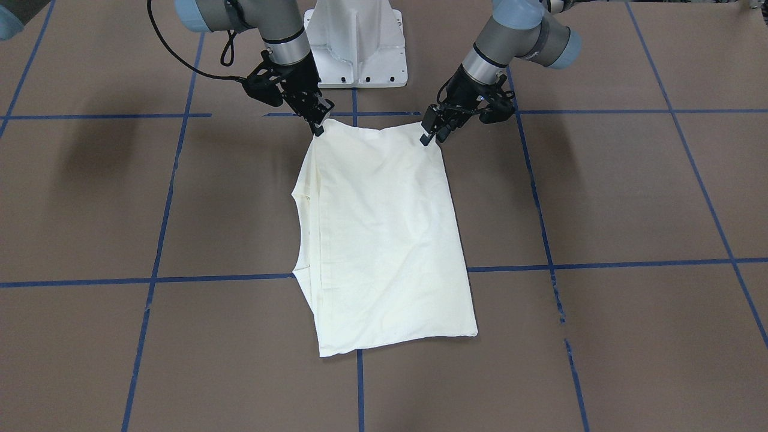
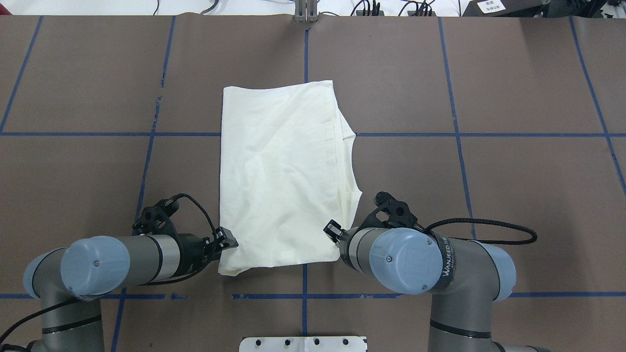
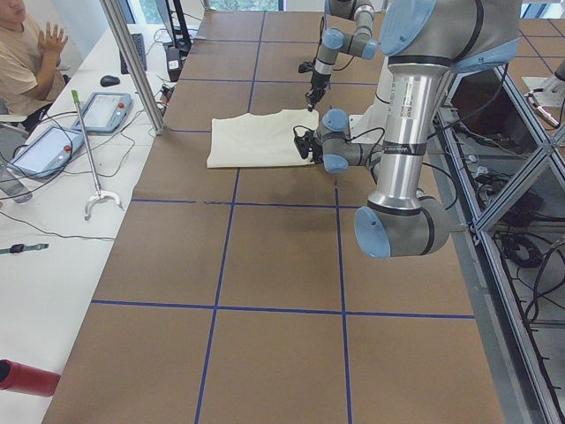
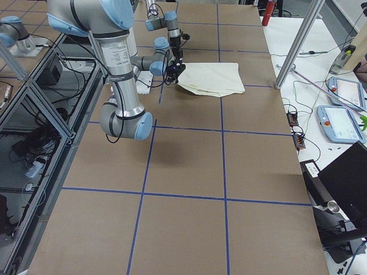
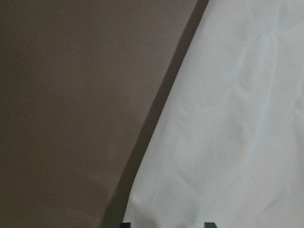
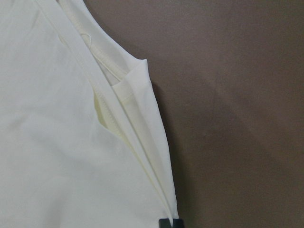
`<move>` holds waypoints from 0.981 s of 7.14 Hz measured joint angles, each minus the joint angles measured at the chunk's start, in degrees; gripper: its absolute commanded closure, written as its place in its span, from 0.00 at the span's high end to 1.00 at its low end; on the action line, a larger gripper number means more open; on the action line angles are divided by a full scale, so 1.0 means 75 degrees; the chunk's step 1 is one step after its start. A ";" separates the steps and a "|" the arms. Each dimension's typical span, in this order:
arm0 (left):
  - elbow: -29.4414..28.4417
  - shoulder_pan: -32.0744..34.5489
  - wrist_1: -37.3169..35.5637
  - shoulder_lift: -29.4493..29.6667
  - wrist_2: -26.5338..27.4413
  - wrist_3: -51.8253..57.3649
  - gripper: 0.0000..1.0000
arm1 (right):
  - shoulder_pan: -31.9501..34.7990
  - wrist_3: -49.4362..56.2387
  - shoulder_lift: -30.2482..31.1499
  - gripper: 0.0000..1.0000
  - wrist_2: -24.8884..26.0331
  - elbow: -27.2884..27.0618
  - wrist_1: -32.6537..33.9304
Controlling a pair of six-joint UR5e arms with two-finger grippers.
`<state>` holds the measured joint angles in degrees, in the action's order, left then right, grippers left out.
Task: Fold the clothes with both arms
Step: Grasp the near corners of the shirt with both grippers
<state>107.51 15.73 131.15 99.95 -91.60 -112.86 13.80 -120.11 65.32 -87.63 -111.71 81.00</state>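
Brown tabletop [image 1: 600,192] bears a folded cream shirt [image 1: 384,240]; at its robot-side corners, the right end effector [image 1: 318,128] grips it, the left end effector [image 1: 432,137] stands open.

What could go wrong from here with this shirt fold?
1. The left gripper has its fingers apart around the corner of the shirt. If the arms lift now, that corner may not come up and the fold would skew.
2. The right gripper seems pinched on an edge where the shirt is stacked several layers deep. It may catch only some of them, letting the lower ones slide out.
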 measured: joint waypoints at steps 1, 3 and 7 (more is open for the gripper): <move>0.0000 -0.0093 -0.0058 -0.0005 0.0005 -0.0100 0.00 | 0.0000 0.0000 0.0005 0.00 0.0000 0.0000 0.0002; -0.0001 -0.0212 -0.0187 -0.0045 -0.0002 -0.0173 0.00 | -0.0005 0.0005 0.0028 0.00 -0.0011 0.0006 -0.0003; 0.0518 -0.0329 -0.0460 -0.0152 -0.0323 -0.0442 0.00 | -0.0082 -0.0031 0.0109 0.00 0.0007 -0.0237 0.0011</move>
<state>111.40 13.27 127.70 98.81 -94.02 -116.17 13.19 -120.34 66.14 -87.57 -113.48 81.08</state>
